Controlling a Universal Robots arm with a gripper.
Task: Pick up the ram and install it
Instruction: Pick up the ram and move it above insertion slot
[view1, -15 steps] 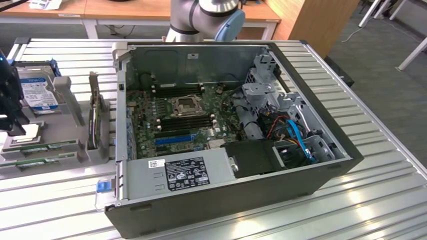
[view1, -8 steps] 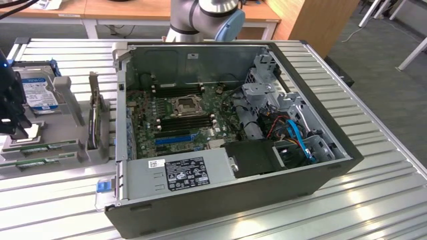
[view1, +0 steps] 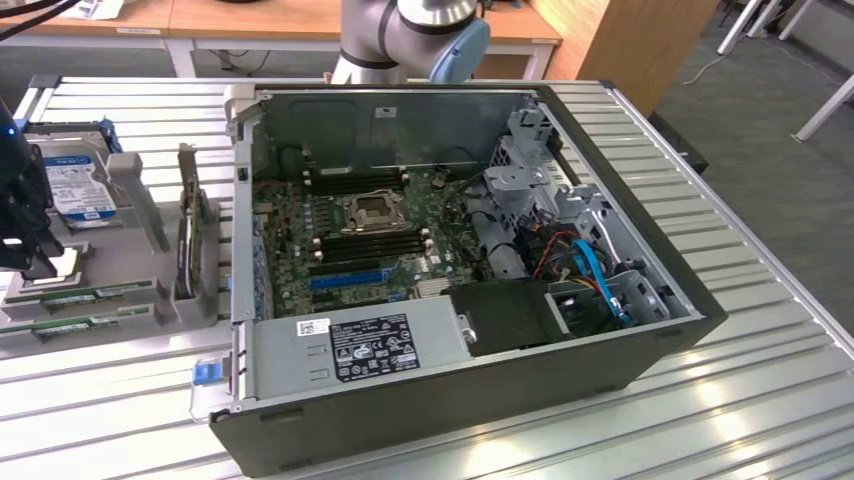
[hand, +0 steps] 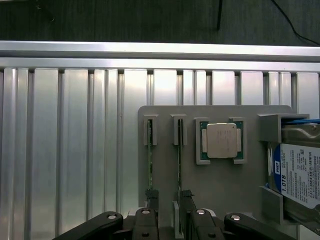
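On my table (hand: 75, 150): 1 grey holder (hand: 165, 120) carrying 2 ram sticks (hand: 150, 160) on edge in neighbouring slots, 1 processor (hand: 222, 140), 1 hard drive (hand: 300, 175) cut off at the frame edge. Pincer (hand: 169, 200) partly open, gripping nothing, poised at the sticks' near ends; whether it touches them I cannot tell.

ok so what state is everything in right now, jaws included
jaws: open, holding nothing, above the tray
ram sticks: two, standing on edge in their tray slots, not picked up
processor chip: sitting in its tray holder
hard drive: resting in its tray bracket
computer case: side panel off, inside exposed
memory slots: look empty
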